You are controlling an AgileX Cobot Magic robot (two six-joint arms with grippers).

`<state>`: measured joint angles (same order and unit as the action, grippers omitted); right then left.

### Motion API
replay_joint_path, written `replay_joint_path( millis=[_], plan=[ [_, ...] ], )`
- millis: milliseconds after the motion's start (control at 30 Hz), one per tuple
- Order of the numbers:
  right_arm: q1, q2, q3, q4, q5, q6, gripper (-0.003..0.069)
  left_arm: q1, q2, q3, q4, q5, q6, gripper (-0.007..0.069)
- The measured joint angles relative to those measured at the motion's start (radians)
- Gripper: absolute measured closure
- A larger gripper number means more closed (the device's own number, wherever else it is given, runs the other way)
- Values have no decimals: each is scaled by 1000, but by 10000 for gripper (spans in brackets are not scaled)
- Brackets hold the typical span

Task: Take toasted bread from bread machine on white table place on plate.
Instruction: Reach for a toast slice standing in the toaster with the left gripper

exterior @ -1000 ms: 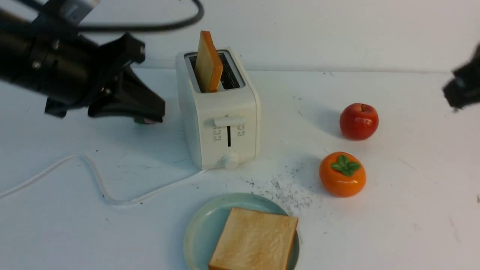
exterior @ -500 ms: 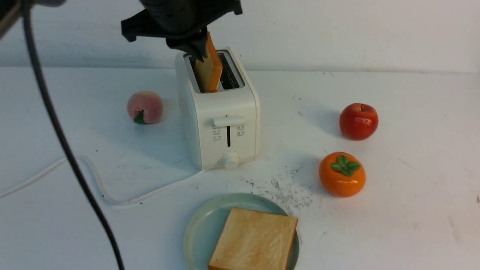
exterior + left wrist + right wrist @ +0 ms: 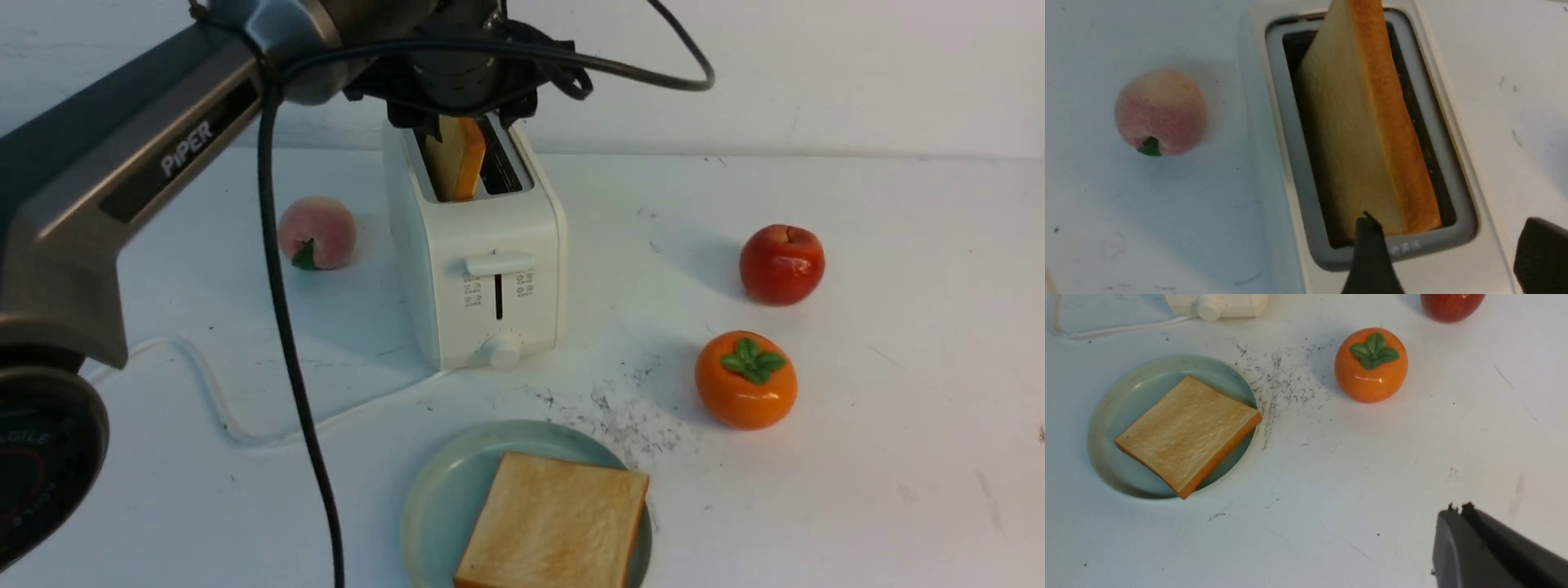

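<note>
**One slice in the toaster beneath my open left gripper, one on the plate**

The white toaster point(image 3: 498, 237) stands on the counter point(image 3: 882, 490) with one slice of toast point(image 3: 1337, 155) in its left-hand slot as the front view shows it. That slice stands on edge and leans, its pale face and orange-brown crust showing above the opening; the toaster's other slot shows as a dark gap beside it. Closer to me, the blue-green plate point(image 3: 420, 506) holds the second slice point(image 3: 555, 523), lying flat with its pale face up. In my right wrist view, its corners reach over the plate's low rim on one side.

My left gripper point(image 3: 1451, 228) is open, fingers spread and holding nothing, above the toaster. The standing slice is below my fingertips and near them; in my left wrist view one finger overlaps its near end, but I cannot tell whether they touch. My right gripper point(image 3: 1461, 510) is closed, fingers together, over the right side of the counter, well apart from the toaster and plate.

A peach point(image 3: 317, 233) sits left of the toaster, while a red apple point(image 3: 781, 265) and an orange persimmon point(image 3: 745, 380) sit to its right.
</note>
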<state>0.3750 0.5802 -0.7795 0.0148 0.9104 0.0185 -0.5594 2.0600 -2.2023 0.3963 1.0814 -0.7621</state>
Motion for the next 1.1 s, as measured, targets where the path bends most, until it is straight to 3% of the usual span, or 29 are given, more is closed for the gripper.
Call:
replay_joint_path(
  millis=[533,833,933,967,1000,1033,1100],
  plan=[
    [0,0,0,-1,-3,0,654,0,110,0,86,-110,-1,176],
    [0,0,0,-1,-3,0,647,0,156,0,208,-110,-1,189],
    [0,0,0,-1,-3,0,647,0,168,0,227,-108,-2,265],
    [0,0,0,-1,-3,0,647,0,171,0,235,-111,-2,335],
    [0,0,0,-1,-3,0,647,0,171,0,240,-112,-2,358],
    [0,0,0,-1,-3,0,647,0,172,0,259,-115,-2,470],
    [0,0,0,-1,-3,0,647,0,172,0,274,-120,-2,524]
  ],
)
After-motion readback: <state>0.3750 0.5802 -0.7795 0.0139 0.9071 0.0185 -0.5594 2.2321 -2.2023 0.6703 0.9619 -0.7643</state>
